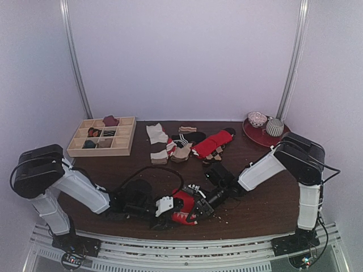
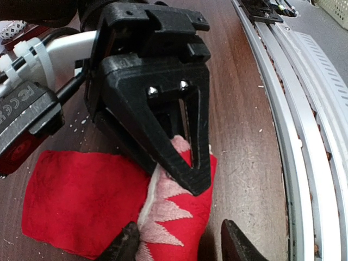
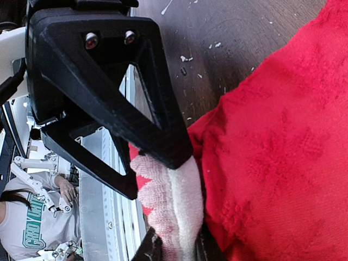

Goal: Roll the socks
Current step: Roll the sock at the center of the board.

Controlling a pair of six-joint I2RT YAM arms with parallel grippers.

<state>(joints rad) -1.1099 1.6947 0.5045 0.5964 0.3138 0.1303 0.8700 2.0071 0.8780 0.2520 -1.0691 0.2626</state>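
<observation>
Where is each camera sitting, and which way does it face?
Top: above and behind, looking down at the table; left arm and right arm show.
Left wrist: faces the red sock past its own jaws; right jaws opposite.
Right wrist: faces the sock toward the front rail; left jaws opposite.
Shared: all three see the red sock.

The red sock (image 1: 184, 206) was laid on the desk (image 1: 266, 205), close to its near edge, and was bunched into a thick, rumpled fold. Its knit was bright red with a faint raised pattern. The cream end (image 2: 163, 220), joined to the red by a zigzag border, was turned upward and pinched in the right gripper (image 3: 155, 174).
</observation>
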